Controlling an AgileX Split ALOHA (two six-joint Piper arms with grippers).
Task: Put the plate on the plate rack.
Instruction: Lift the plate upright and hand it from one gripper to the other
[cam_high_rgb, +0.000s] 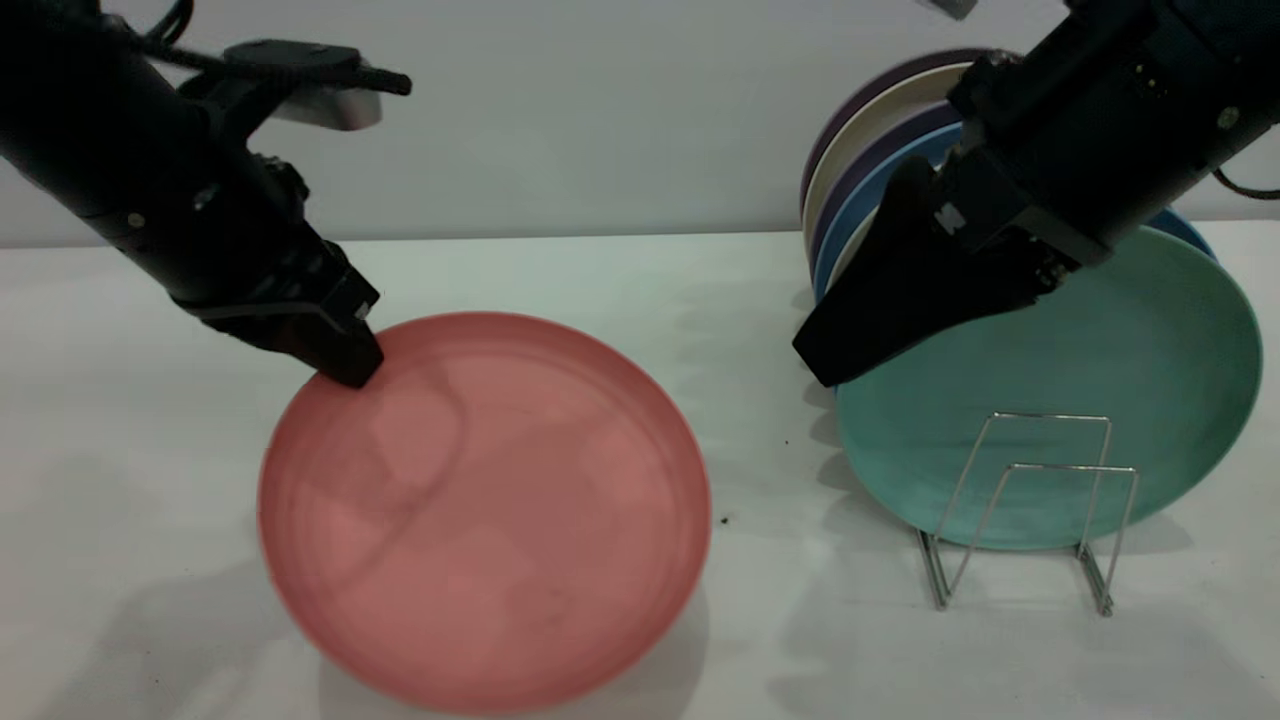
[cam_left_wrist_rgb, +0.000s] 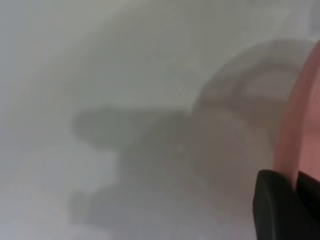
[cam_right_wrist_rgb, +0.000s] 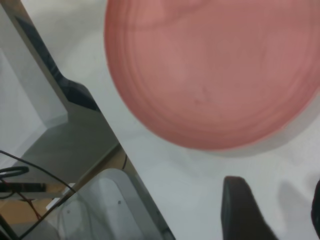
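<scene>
The salmon-pink plate (cam_high_rgb: 485, 510) is at the table's front centre, tilted with its far-left rim raised. My left gripper (cam_high_rgb: 345, 365) is shut on that far-left rim; in the left wrist view the rim (cam_left_wrist_rgb: 295, 125) runs between the dark fingers (cam_left_wrist_rgb: 272, 210). My right gripper (cam_high_rgb: 830, 350) hangs open and empty above the table, between the pink plate and the rack; one finger (cam_right_wrist_rgb: 240, 210) shows in its wrist view, with the pink plate (cam_right_wrist_rgb: 215, 70) beyond. The silver wire plate rack (cam_high_rgb: 1030, 500) stands at the front right, its two front loops empty.
A teal-green plate (cam_high_rgb: 1100, 390) stands upright in the rack behind the empty loops. Several more plates (cam_high_rgb: 880, 150), blue, cream and purple, stand behind it. The table's edge and a metal frame (cam_right_wrist_rgb: 60, 110) show in the right wrist view.
</scene>
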